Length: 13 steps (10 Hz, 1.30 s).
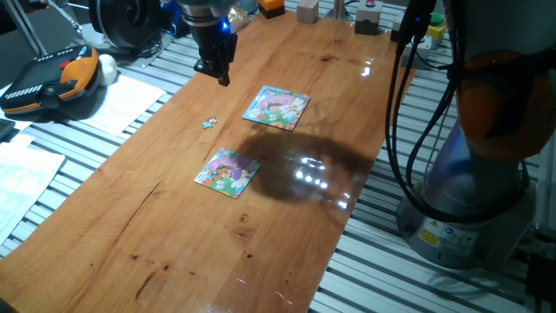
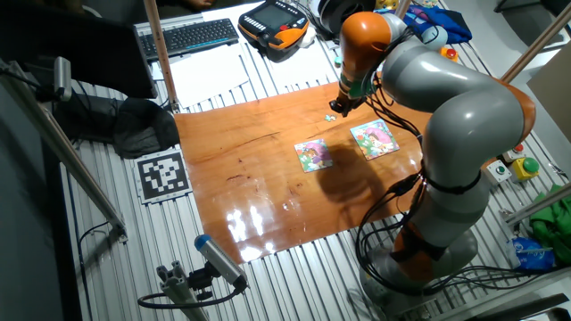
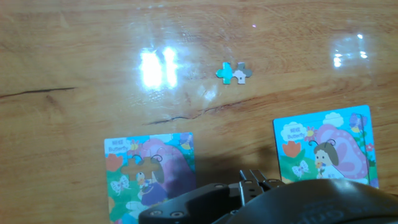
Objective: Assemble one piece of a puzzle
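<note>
One piece loose beside puzzle, hand grip shut and empty, fingertips visible

A glossy varnished wooden table is shown, with lamp glare mirrored at lower centre. Printed card with a slight sheen is suggested by the puzzle and the piece. The gripper looks matt black.

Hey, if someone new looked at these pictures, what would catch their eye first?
Probably the gripper hanging above the wooden table, its fingers held over the far end. Below it lie two bright square cartoon jigsaws: the puzzle, mostly purple-pink, and the other puzzle farther along. Between them, off to one side, sits the tiny teal-and-white piece.
</note>
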Each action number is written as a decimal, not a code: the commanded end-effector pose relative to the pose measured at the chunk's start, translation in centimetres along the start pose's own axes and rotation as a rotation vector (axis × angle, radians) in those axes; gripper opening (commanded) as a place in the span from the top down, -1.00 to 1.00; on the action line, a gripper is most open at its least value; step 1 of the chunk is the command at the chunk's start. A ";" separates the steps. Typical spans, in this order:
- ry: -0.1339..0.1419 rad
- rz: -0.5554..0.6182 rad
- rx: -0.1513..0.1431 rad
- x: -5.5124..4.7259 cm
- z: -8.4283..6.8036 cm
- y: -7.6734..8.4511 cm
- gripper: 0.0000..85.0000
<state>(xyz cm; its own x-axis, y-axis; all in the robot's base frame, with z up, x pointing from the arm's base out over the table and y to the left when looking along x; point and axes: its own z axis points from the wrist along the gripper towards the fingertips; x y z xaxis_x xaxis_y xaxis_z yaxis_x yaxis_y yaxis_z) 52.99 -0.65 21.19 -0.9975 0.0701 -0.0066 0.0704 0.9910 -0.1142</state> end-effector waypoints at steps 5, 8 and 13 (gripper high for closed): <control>-0.050 -0.009 -0.003 0.0 0.0 0.0 1.00; -0.044 0.011 -0.011 0.0 0.0 0.0 1.00; -0.022 0.040 -0.022 -0.6 -0.4 0.0 1.00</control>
<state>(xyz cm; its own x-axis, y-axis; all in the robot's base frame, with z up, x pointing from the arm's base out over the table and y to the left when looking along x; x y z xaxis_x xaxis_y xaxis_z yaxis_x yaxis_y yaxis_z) 53.57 -0.61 21.56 -0.9937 0.1077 -0.0321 0.1102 0.9897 -0.0914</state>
